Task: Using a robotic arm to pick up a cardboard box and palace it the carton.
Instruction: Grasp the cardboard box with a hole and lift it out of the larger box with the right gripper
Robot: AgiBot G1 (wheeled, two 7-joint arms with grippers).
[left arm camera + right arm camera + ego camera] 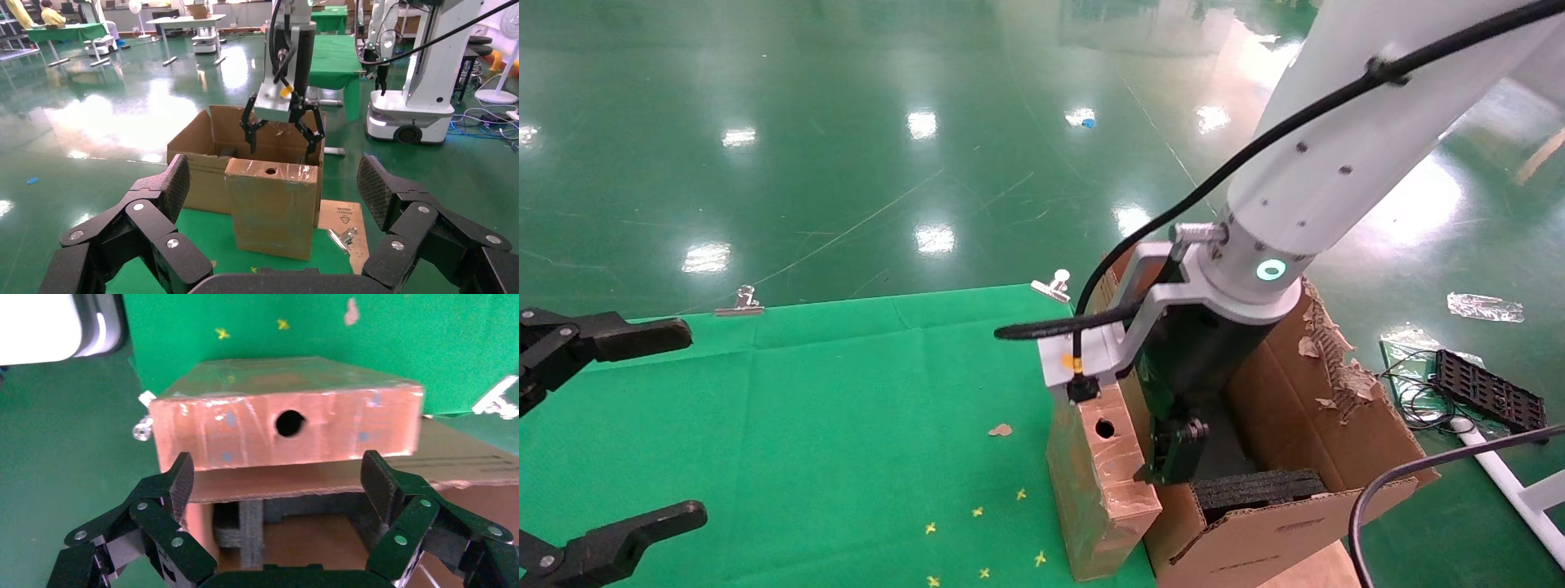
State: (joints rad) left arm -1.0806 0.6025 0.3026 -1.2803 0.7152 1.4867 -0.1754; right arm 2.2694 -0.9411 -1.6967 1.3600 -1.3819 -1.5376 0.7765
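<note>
Left wrist view: cardboard box (pixel 272 208) unlabelled; carton (pixel 202 168) print illegible.

Open green tabletop at left; clutter packed at lower right.

The tabletop (pixel 829 408) lies bare across the frame's left and centre. At lower right the upright cardboard box (pixel 1101 482) stands against the carton (pixel 1344 425), whose flaps and black foam (pixel 1258 488) wall in the right gripper (pixel 1173 453), fingers spread above them.

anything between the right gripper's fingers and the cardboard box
No. In the left wrist view the right gripper hangs open just above the cardboard box, with only air between.
</note>
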